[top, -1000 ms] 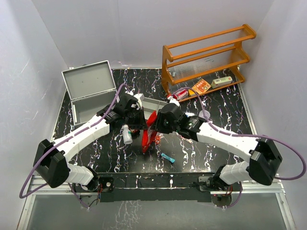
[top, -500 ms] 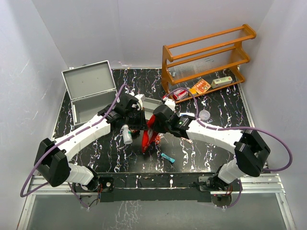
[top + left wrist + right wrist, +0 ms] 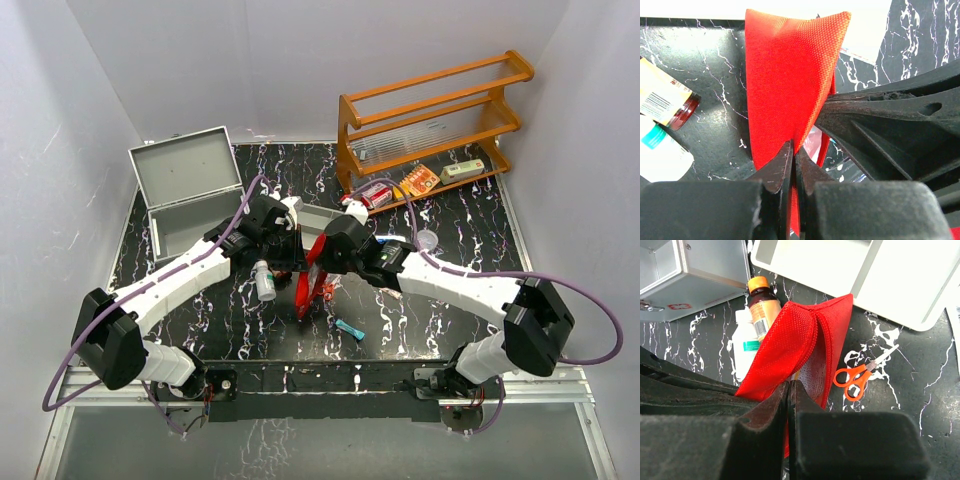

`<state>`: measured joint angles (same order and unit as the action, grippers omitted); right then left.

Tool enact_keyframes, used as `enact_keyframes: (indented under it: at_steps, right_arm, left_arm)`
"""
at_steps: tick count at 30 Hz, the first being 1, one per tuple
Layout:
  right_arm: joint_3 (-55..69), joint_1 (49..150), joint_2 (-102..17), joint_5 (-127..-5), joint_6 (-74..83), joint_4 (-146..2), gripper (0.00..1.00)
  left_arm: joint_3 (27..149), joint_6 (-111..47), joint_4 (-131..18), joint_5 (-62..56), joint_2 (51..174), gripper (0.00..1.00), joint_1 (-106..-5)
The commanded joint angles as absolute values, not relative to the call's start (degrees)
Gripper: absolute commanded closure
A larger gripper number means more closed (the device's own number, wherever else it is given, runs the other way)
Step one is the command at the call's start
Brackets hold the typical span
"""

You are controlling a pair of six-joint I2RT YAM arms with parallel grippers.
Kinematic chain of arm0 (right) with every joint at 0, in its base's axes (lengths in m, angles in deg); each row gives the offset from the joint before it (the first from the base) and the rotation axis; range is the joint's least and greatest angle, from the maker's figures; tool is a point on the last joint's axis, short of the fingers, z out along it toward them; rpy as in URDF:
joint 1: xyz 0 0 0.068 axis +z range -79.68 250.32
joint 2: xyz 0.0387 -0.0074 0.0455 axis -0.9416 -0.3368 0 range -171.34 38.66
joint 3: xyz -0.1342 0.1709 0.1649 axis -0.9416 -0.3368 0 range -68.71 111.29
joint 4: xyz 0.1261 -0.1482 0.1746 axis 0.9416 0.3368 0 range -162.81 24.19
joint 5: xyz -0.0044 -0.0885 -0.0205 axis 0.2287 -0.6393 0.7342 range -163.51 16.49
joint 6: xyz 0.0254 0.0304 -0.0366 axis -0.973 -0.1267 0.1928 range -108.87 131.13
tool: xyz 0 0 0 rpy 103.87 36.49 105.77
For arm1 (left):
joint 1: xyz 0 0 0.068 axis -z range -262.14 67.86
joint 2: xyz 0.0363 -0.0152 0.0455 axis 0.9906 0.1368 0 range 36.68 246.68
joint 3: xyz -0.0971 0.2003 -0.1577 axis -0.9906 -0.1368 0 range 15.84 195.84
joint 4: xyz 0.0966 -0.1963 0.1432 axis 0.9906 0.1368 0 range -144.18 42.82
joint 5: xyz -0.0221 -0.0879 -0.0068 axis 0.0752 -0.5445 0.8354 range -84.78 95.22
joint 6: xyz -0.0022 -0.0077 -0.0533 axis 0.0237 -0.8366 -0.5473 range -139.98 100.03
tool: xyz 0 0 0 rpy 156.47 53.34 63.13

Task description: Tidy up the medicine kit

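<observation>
Black marbled surface [image 3: 230, 320]: an open metal case [image 3: 185, 190] is noted at far left with its lid upright, a wooden rack [image 3: 430, 120] at far right with small packets on its lowest shelf, and a white tray [image 3: 322, 218] between them, just behind the two wrists. A white bottle [image 3: 264, 282] and an amber bottle [image 3: 762, 302] with an orange cap are seen lying side by side just left of the red pouch [image 3: 310, 285]. Orange scissors [image 3: 860, 377] lie to its right, near the fabric but apart from it. A small blue item [image 3: 349, 327] lies nearer the arm bases, well apart. The pouch is crowded by both wrists, and in each wrist view the other arm's dark body fills one lower corner. Both arms are stretched forward and inward, the left from the left and the right from the right, so that the wrists almost meet at mid-surface. The left pincer [image 3: 792, 150] is pressed narrow on one edge of the pouch, with the fabric tented up beyond the tips. The right pincer [image 3: 789, 387] is likewise clamped on the fabric beside the zip – no gap is seen between the fingers. The pouch is thus held between the two pincers, in front of the tray. Whether its lower end rests on the surface cannot be told.
</observation>
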<state>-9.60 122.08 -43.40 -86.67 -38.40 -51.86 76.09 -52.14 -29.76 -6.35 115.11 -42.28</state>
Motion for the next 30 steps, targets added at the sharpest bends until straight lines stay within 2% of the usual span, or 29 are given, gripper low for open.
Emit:
enact_keyframes:
  at_steps: [1,6,11,18,25,30]
  right_arm:
    - [-10.90,123.16,-41.06,-88.68,-35.50,-56.83,1.00]
    - [-16.23,125.88,-39.43,-93.40,-28.97,-66.55,1.00]
    - [-16.48,126.07,-41.44,-91.35,-28.87,-66.84,0.99]
    - [-12.76,126.12,-37.09,-97.28,-32.45,-60.14,0.70]
    - [-11.22,126.01,-30.29,-100.63,-34.15,-56.01,0.59]
    - [-14.97,125.82,-24.20,-109.93,-37.17,-50.29,0.51]
  left_arm:
    - [78.30,-52.06,-29.18,-6.63,114.81,1.00,-42.49]
    - [78.58,-52.31,-28.88,-6.65,114.81,1.00,-42.48]
    - [78.81,-52.26,-28.65,-6.58,114.81,1.00,-42.52]
    - [79.20,-51.68,-27.80,-5.75,114.81,1.00,-42.50]
    - [79.57,-49.60,-25.73,-3.20,114.81,1.00,-42.50]
    - [79.64,-48.25,-23.94,-1.31,114.43,1.00,-42.50]
